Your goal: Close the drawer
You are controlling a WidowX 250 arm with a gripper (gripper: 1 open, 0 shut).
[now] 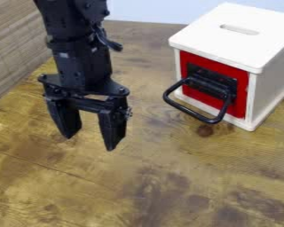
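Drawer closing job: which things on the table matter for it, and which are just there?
Part of the job:
- drawer, red front
- loop handle, black
- white box holding the drawer
- claw, open and empty

Just there:
- wooden table
- wall panel at the left

Table (169, 191) looks like worn wood, matt, grain visible, blotchy dark stains and scuffs across the top; wall (11, 44) at left shows horizontal wood-like planks, also matt. White box (233, 40) has a smooth, matt, painted or plastic-looking finish, the drawer (209, 75) front is smooth red with a black plate, and its loop handle (194, 102) looks black, smooth, slightly shiny. Gripper (88, 133) and arm (74, 35) are black, hard plastic or metal, semi-gloss with faint highlights.
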